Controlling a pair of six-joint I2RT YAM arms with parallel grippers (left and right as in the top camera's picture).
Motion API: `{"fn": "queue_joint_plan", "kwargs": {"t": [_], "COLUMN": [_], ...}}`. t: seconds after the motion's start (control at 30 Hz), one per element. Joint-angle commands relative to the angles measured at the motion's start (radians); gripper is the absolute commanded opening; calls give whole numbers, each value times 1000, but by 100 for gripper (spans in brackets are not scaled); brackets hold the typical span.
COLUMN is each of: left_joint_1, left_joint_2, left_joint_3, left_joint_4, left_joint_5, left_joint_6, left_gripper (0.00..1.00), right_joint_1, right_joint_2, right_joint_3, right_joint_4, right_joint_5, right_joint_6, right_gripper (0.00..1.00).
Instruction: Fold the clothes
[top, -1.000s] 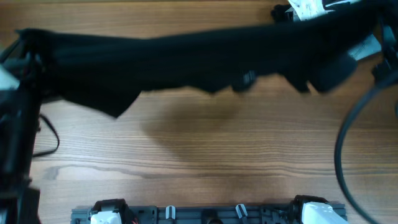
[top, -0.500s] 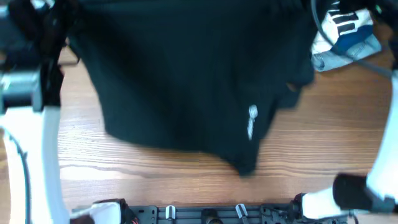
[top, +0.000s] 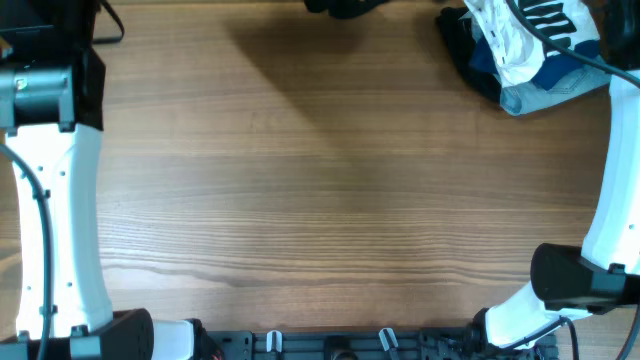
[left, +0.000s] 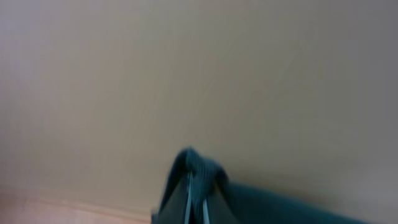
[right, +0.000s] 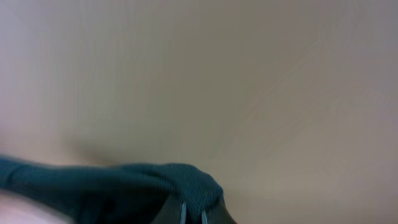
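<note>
— Left side first: what's the pincer doing?
— The left gripper is clamped tight on a bunched fold of the clothes. It is soft, dark, finely ribbed cloth trailing off rightward.
— And over the worktop?
— Only a dark scrap at its far edge. The right gripper pinches another fold, trailing leftward.

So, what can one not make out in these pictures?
1. Black garment: overhead view, nearly all cut off by the top edge.
2. Left gripper and right gripper: outside the overhead view; wrist views blurred, fabric hides the grip.
3. Clothes pile: overhead view, partly cut off by the top edge.
</note>
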Motion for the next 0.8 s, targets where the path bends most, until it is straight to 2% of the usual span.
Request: {"fn": "queue_joint_plan", "kwargs": {"t": [0.0,0.03,0.17,0.27,0.37,0.53,0.63,0.77], "left_joint_1": [-3,-2,10,18,19,17,17,17], "left_joint_2": [67,114,235,250,196,92,78,86], "left_joint_3": [-5,-6,-6,-6,-6,-6,-6,-66], "left_joint_4": [-296,-400,-634,-721,-780,-941,-1046,-1133], "left_joint_5": [35,35,36,35,34,32,32,32], "left_joint_6": [1,1,1,1,1,-3,-16,-38], "left_gripper": [4,4,4,4,4,4,4,4], "right_joint_1": [56,86,147,158,143,107,106,118], "right_joint_2": [96,154,278,290,238,105,67,53], "right_joint_3": [0,0,0,0,1,1,1,-104], "right_joint_4": [-165,-224,-320,-381,-500,-797,-973,-1003], "right_joint_5": [-13,-13,-13,-13,-12,-11,93,100], "right_joint_6": [-110,-127,-134,-132,-113,-110,-30,27], "right_gripper": [4,4,4,4,4,4,4,4]}}
